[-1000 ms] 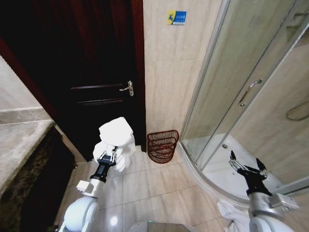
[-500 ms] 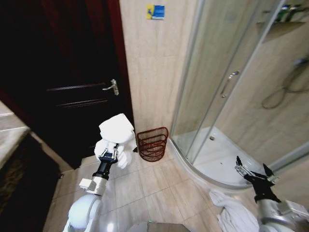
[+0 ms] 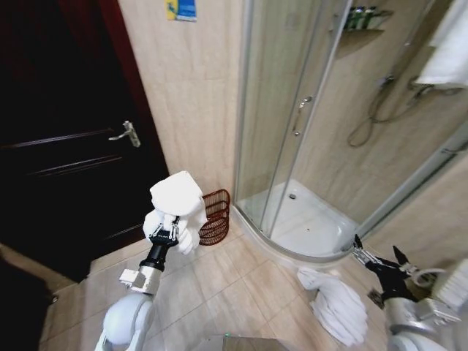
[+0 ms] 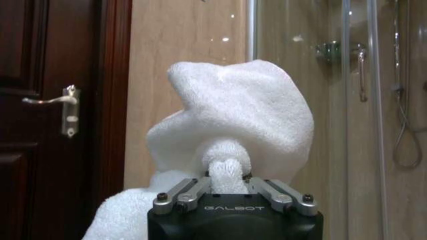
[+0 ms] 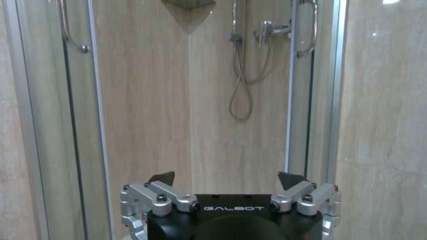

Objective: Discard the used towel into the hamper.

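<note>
- Towel (image 3: 177, 207): white terry cloth, bunched into a rounded mass and held off the floor by the left gripper (image 3: 162, 235). A pinched fold of the towel (image 4: 227, 167) sits between the jaws, with the bulk standing above and ahead of them and a loose end hanging to one side.
- Left gripper (image 4: 227, 192): jaws closed onto the towel fold, arm raised in front of the robot, facing the tiled wall between the dark wooden door (image 3: 66, 139) and the glass shower enclosure (image 3: 292, 124).
- Hamper (image 3: 214, 216): reddish-brown wire basket standing on the floor against the tiled wall, just beyond the held towel and to its right, partly hidden behind it. It stands beside the curved shower tray (image 3: 307, 227).
- Right gripper (image 3: 378, 257): jaws spread wide, nothing between them, low on the robot's right, well apart from the hamper. In the right wrist view the right gripper (image 5: 227, 182) faces the shower enclosure.
- Second white cloth (image 3: 335, 303): lying crumpled on the floor tiles, near the right gripper and below it.
</note>
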